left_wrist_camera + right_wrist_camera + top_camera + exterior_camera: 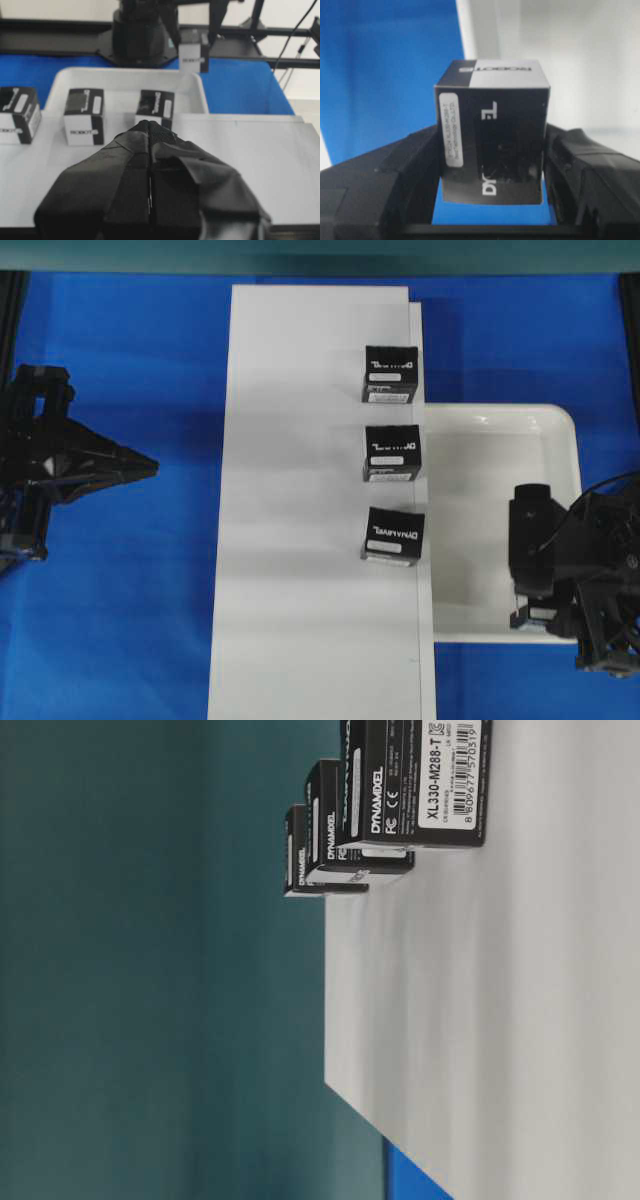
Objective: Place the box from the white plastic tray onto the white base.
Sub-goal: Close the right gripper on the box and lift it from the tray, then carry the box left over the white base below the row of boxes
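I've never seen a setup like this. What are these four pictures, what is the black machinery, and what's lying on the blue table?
Two black robot arms face each other across a blue table. One picture looks down from above, one looks along the surface from table level and appears turned sideways, and two come from cameras on the arms' wrists. A long flat white base carries three small black boxes in a row along its edge. Beside it sits a rimmed white plastic tray. The left hand is shut and holds nothing. The right hand, over the tray's corner, grips a fourth box between its fingers.
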